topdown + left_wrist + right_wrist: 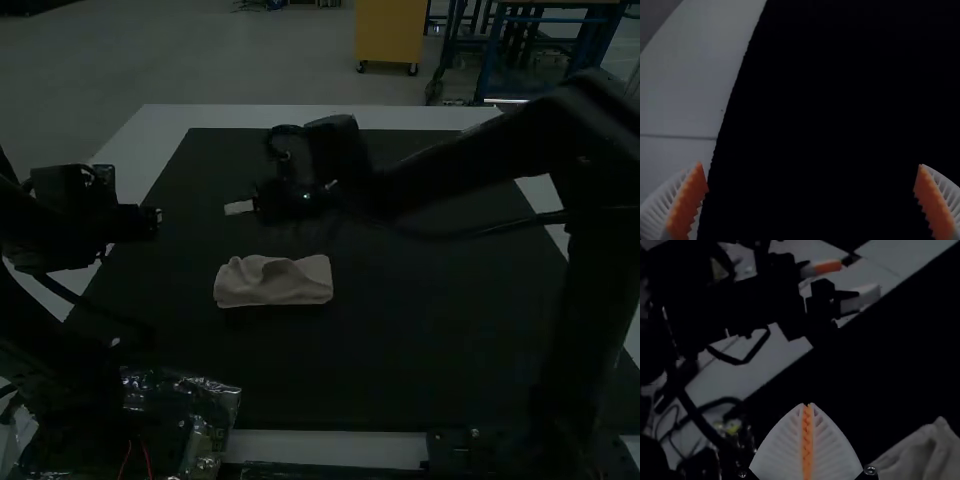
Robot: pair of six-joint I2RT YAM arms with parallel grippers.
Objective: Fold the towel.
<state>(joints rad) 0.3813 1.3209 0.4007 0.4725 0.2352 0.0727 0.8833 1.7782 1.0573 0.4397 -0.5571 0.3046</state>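
Folded beige cloth towel (272, 287), near right white-ribbed gripper (238, 208), on camera side.
Lies oblong, softly ridged, on black rough-edged mat (430, 330); orange pads (804, 440) together on right, wide apart on left white-ribbed gripper (157, 217).

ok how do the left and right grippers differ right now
The left gripper is open, its fingers wide apart, while the right gripper is shut, pad against pad. The left gripper is by the left edge of the dark mat; the right gripper is farther in, above the mat just beyond the towel. Both have white ribbed fingers with orange pads, and neither holds the towel.
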